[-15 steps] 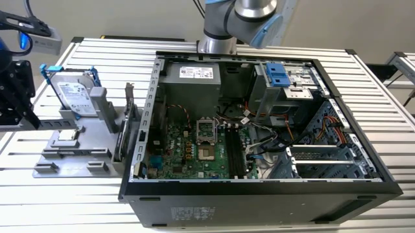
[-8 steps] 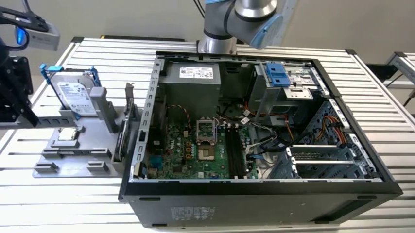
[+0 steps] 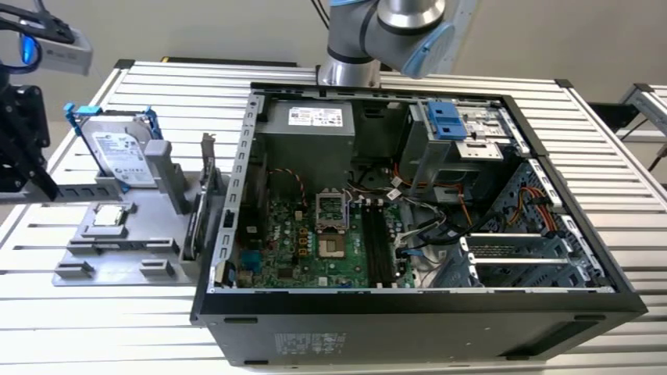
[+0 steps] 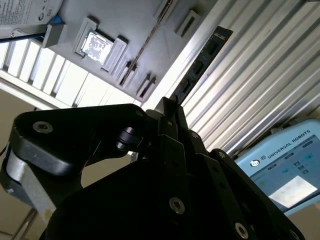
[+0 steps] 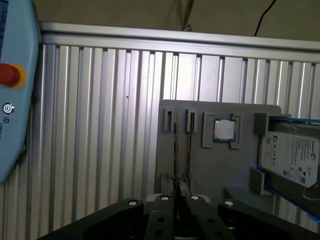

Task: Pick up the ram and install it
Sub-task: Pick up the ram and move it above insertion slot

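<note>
here the pincer hangs over the table, aimed at the grey holder.

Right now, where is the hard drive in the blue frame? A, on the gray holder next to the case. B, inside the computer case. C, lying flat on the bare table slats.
A: the hard drive sits propped on the gray holder, which stands to the exterior view's left of the open computer case, outside its walls.
</note>
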`<state>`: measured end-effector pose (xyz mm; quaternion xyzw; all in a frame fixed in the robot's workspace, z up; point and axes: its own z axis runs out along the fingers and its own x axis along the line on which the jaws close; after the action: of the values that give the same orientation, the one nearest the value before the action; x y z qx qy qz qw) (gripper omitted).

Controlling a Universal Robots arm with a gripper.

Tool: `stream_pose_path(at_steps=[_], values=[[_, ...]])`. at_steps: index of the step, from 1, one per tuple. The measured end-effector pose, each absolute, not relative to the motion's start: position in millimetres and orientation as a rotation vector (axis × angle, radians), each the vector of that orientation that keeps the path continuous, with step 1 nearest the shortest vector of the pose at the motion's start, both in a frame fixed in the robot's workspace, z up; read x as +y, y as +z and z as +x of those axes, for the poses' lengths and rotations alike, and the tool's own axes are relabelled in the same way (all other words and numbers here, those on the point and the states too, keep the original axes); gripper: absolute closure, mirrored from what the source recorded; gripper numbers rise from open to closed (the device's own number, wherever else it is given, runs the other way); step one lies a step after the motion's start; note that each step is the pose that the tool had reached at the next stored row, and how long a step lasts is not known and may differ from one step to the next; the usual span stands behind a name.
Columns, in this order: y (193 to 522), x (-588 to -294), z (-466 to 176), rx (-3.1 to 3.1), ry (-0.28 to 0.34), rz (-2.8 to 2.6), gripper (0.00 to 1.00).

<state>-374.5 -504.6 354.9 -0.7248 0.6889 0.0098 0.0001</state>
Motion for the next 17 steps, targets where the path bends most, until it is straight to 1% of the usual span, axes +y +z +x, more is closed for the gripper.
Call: stream_pose_path(at_steps=[17], values=[[367, -505, -375, 2.164, 0.031, -2.277, 1.00]])
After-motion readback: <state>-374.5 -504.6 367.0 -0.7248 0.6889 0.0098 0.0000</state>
